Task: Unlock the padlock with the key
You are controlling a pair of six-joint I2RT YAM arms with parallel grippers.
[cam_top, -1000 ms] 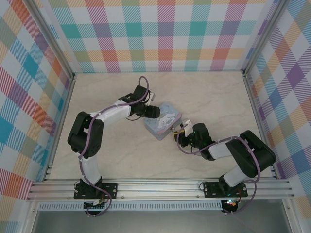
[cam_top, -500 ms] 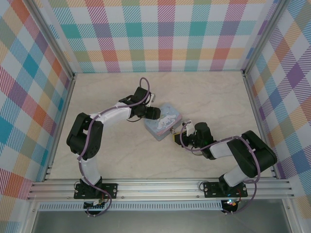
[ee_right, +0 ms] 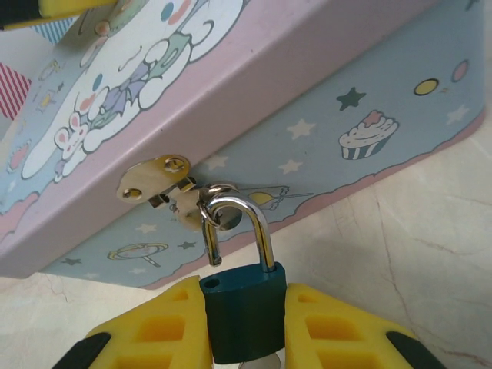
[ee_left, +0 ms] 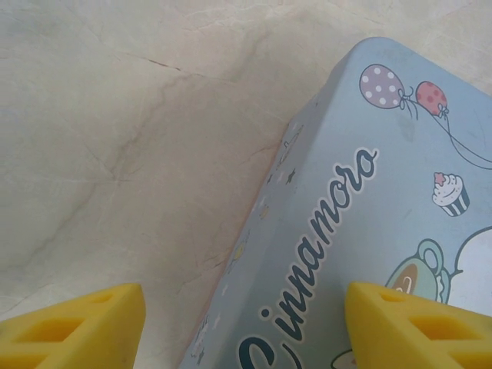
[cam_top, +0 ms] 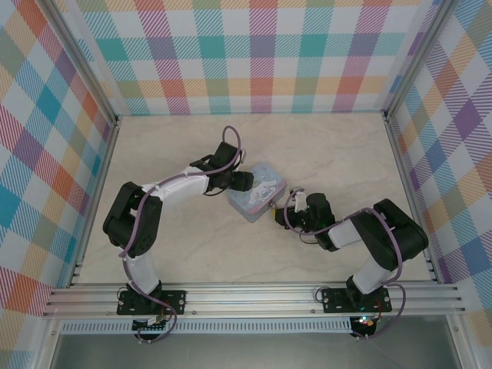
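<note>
- Jaws on your right gripper [ee_right: 243, 307] clamp the smooth, dark teal padlock [ee_right: 244, 319]; its rounded chrome shackle hangs through the brassy hasp [ee_right: 154, 181] of the glossy pale blue tin [ee_right: 400, 92].
- Your left gripper [ee_left: 242, 327] stands wide open, holding nothing, one finger above the tin's lid, the other above the marbled table [ee_left: 115, 115].

I'm looking down into a robot test cell here, lab bench territory, nobody's home or kitchen. Bare aluminium extrusion [cam_top: 254, 296] runs along the near edge and up the corners, and both arm bases are bolted onto it. The walls [cam_top: 261, 54] are flat panels printed in pastel plaid, boxing in a marble-look tabletop [cam_top: 330, 154]. Lilac cable [cam_top: 233, 138] loops along the left arm [cam_top: 173, 184], and more of it along the right arm [cam_top: 392, 231].
</note>
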